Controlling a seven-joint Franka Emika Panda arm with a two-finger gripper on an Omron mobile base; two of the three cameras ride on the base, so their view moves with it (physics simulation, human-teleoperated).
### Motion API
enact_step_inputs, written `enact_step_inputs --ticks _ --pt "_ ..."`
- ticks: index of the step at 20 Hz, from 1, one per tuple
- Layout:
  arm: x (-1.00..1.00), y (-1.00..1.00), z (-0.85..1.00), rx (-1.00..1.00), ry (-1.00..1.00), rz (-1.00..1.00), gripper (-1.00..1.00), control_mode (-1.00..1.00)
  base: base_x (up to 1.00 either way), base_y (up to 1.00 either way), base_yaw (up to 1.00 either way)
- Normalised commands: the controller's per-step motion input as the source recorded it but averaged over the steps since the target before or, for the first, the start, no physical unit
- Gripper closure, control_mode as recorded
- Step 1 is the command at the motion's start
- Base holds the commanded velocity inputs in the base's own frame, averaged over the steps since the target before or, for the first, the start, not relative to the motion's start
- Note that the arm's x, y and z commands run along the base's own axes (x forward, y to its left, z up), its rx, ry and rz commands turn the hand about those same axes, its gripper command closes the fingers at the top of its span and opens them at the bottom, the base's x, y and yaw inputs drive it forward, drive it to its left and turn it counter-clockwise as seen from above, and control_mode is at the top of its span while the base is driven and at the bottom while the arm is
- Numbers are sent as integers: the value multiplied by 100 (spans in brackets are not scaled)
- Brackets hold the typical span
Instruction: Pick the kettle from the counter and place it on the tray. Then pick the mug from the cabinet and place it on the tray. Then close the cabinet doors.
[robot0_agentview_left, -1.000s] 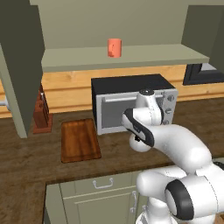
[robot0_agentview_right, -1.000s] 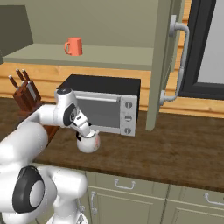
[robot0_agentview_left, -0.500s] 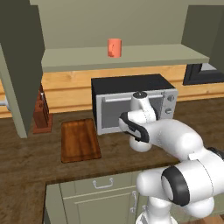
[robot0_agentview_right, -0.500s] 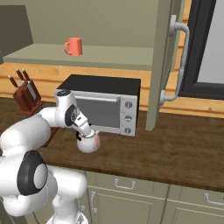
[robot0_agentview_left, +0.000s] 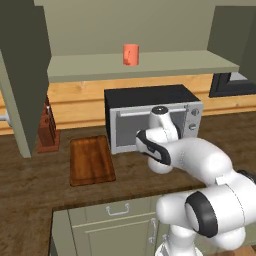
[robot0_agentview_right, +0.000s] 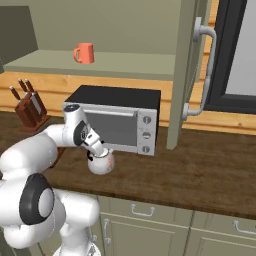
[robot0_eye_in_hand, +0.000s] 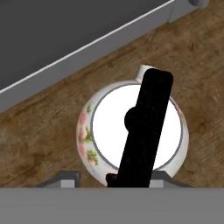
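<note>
In the left base view, you see the arm has swung lower and closer in front of the oven (robot0_agentview_left: 152, 120) than a second ago; the tray (robot0_agentview_left: 91, 159) lies bare on the counter (robot0_agentview_left: 30, 180), and the mug (robot0_agentview_left: 131, 54) sits on the cabinet (robot0_agentview_left: 140, 65) shelf.

In the right base view, the gripper (robot0_agentview_right: 96, 154) sits right on top of the kettle (robot0_agentview_right: 101, 163), which rests on the counter before the oven.

In the hand view, the kettle's black handle runs up between the fingertips (robot0_eye_in_hand: 65, 177). You cannot tell whether the jaws have clamped it yet, so the lift likely comes next.
</note>
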Motion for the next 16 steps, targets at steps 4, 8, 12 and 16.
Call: enact_step_inputs --ticks 4,8,12,16 --pt "-14 0 -5 0 0 0 100 -100 0 0 0" --pt "-19 -1 1 7 2 0 100 -100 0 0 0" --pt "-74 18 31 18 -1 0 100 -100 0 0 0" --pt "-74 38 18 3 -13 6 100 -100 0 0 0"
